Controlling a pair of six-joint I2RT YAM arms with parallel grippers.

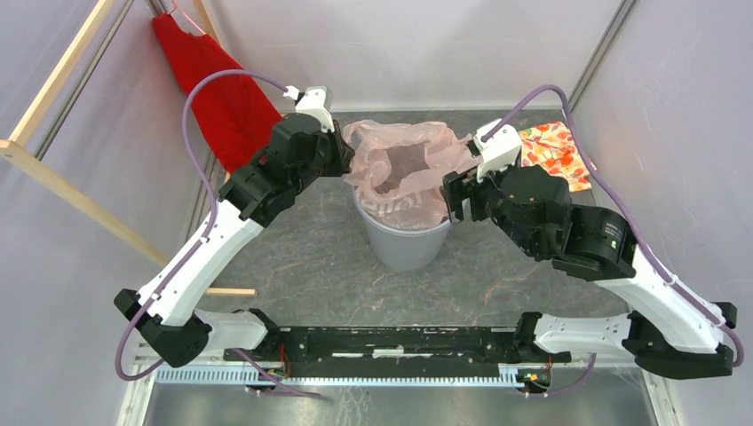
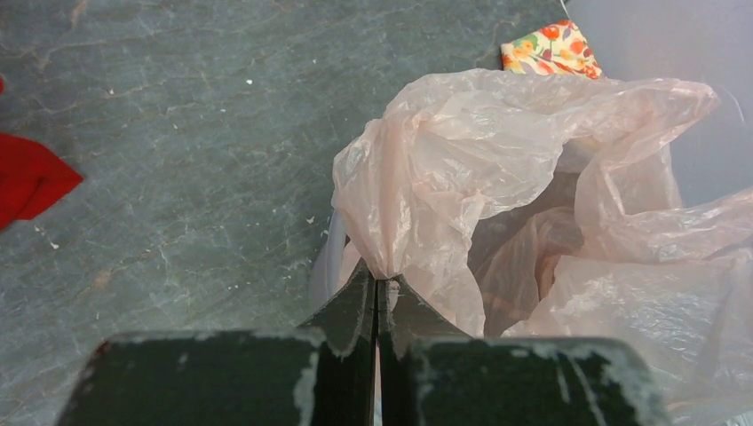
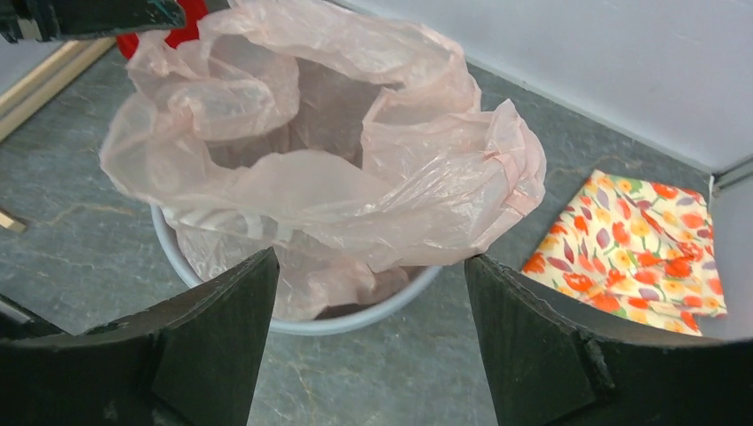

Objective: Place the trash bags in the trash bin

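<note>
Step in hand: seating the bag. The trash bag (image 1: 404, 164) sits partly inside the trash bin (image 1: 408, 244), its top billowing above the rim. Your left gripper (image 2: 377, 282) pinches its edge. Your right gripper (image 3: 368, 266) is wide and empty. Next, you likely push the bag down; its depth is unclear.

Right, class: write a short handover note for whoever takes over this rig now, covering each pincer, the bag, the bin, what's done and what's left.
Left pincer: shut on the bag's left edge.
Right pincer: open, holding nothing, by the bag's right side.
Bag: lower part inside the bin, top billowing above the rim.
Done: bag partly in.
To do: probably push the rest down, then release.
</note>
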